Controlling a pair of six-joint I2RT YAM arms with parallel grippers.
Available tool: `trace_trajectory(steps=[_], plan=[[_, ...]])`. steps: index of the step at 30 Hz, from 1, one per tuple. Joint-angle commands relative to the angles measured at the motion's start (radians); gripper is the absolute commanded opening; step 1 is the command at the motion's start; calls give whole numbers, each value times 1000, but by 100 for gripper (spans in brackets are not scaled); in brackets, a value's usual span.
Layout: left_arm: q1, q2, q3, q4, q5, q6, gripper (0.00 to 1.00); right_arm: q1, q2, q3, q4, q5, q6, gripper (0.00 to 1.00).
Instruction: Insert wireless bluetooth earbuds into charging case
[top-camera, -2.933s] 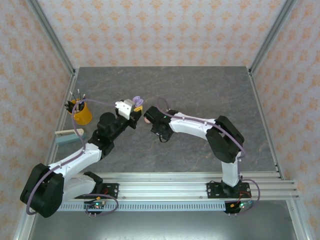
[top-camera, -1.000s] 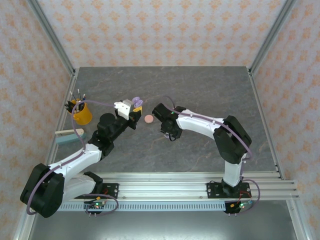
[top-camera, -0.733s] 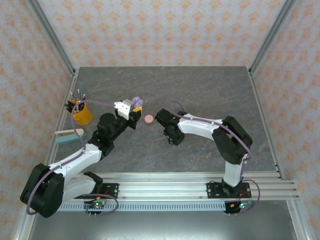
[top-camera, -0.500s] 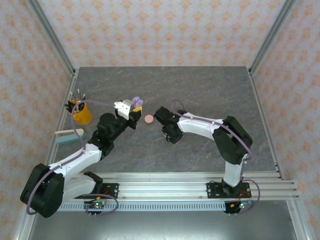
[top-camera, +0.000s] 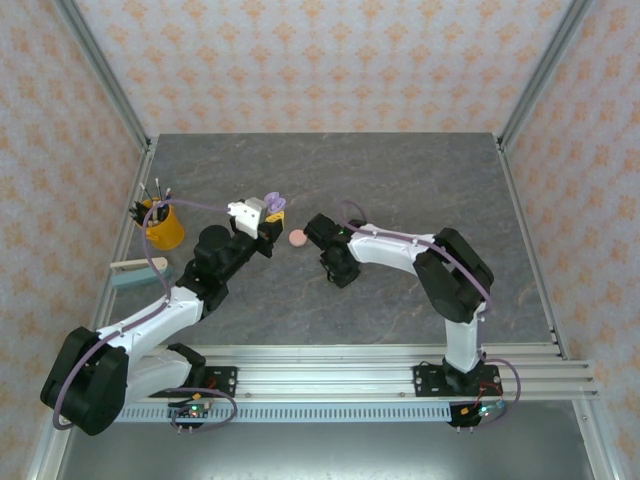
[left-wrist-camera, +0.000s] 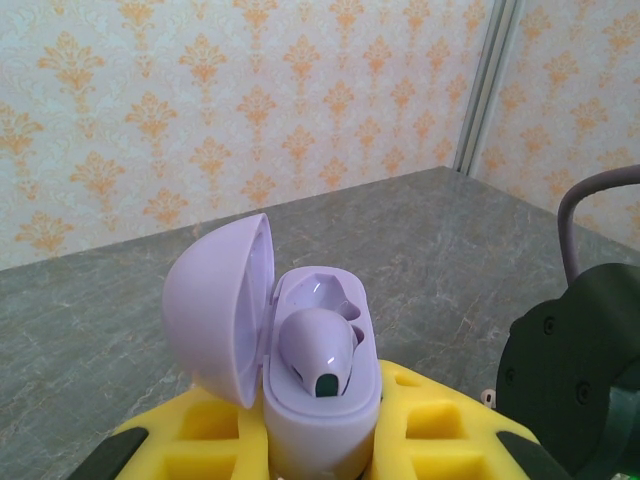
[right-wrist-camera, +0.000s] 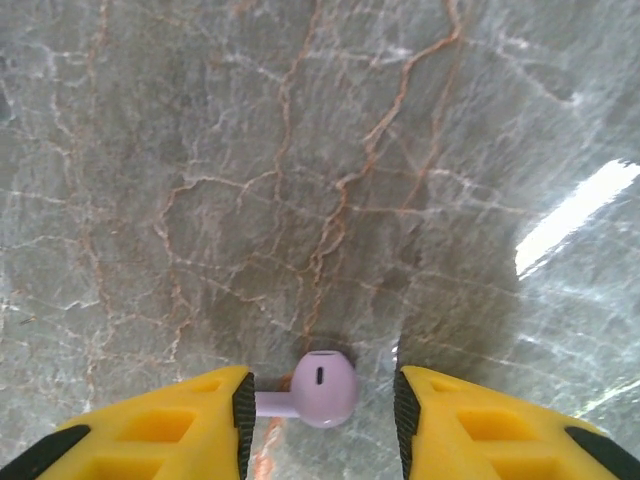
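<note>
Finds the lilac earbud (right-wrist-camera: 325, 388) lying on the table (right-wrist-camera: 200, 150), now between the right gripper's (right-wrist-camera: 320, 400) open jaws after shifting off the pink case (top-camera: 297, 238), with the open lilac case (left-wrist-camera: 320, 400), one socket free, clamped in the left gripper (left-wrist-camera: 315, 440), so looks set for a pick.

Far half and right side of the table (top-camera: 420, 170) are bare, free to sweep. Left edge is blocked by an orange cup (top-camera: 165, 228) with pens sticking up and a block (top-camera: 138, 272) near it. The pink case (top-camera: 297, 238) sits in the narrow lane between left gripper (top-camera: 272, 210) and right gripper (top-camera: 318, 232). In the left wrist view the lilac case (left-wrist-camera: 320, 420) has its raised lid (left-wrist-camera: 215, 300) walling one side of the empty socket (left-wrist-camera: 325, 290). The right arm's black link (left-wrist-camera: 580, 370) crowds the other side.
</note>
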Motion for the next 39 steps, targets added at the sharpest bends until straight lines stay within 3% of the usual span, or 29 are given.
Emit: trace_trajectory(steps=[1, 9, 15, 25, 32, 39], plan=[[11, 1, 37, 15, 4, -9, 0, 4, 32, 23, -12, -2, 27, 42], [11, -3, 34, 14, 0, -8, 0, -10, 39, 15, -39, -10, -36, 33], [11, -12, 31, 15, -2, -5, 0, -40, 44, 26, -91, -25, -195, 27], [11, -29, 26, 10, -7, -8, 0, -113, 153, 194, -267, -19, -680, 22], [11, -41, 29, 3, -5, -10, 0, -127, 263, 406, -454, 117, -1006, 22], [12, -45, 30, -2, -1, -14, 0, -127, 299, 457, -512, 117, -1207, 23]])
